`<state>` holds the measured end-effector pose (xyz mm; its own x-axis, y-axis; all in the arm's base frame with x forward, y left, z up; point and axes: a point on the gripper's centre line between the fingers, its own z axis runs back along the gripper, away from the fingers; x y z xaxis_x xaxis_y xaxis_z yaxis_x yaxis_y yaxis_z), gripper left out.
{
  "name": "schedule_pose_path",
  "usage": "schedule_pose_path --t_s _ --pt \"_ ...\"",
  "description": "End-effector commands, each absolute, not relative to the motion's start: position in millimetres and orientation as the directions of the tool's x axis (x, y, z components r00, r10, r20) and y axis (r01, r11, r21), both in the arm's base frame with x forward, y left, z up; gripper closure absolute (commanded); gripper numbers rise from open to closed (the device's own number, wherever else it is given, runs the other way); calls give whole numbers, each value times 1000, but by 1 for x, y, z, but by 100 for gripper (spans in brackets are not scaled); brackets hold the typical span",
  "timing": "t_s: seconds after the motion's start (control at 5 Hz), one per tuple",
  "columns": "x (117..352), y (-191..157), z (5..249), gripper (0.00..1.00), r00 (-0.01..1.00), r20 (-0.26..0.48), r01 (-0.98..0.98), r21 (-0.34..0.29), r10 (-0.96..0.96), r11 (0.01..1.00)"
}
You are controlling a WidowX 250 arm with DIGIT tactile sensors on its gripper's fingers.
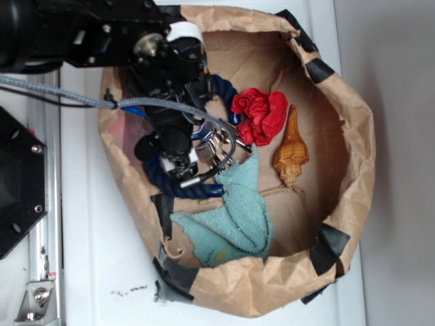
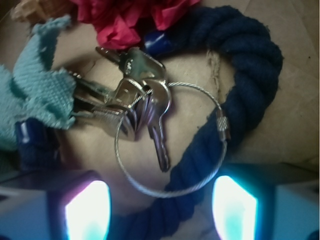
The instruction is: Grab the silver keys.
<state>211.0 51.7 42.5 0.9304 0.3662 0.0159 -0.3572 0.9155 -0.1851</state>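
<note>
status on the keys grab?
Gripper open, poised above the keys, nothing held. Keys on their wire ring, lying inside the curve of the blue rope. Teal cloth covers some key tips.

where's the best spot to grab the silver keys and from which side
Probably the stacked key heads, where the silver keys bunch thickest on the wire ring. The ring lies flat and thin, partly over the blue rope, so it's hard to pinch. Come straight down with the pincer open around the heads.
</note>
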Motion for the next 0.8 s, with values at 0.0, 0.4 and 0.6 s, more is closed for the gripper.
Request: schedule_pose_path --t_s 0.0,0.4,0.6 --pt "219 70 53 100 866 108 -468 -164 487 868" --pt "223 64 53 100 827 40 -551 -133 560 824" --pt "224 63 51 100 832 45 -544 -127 553 829"
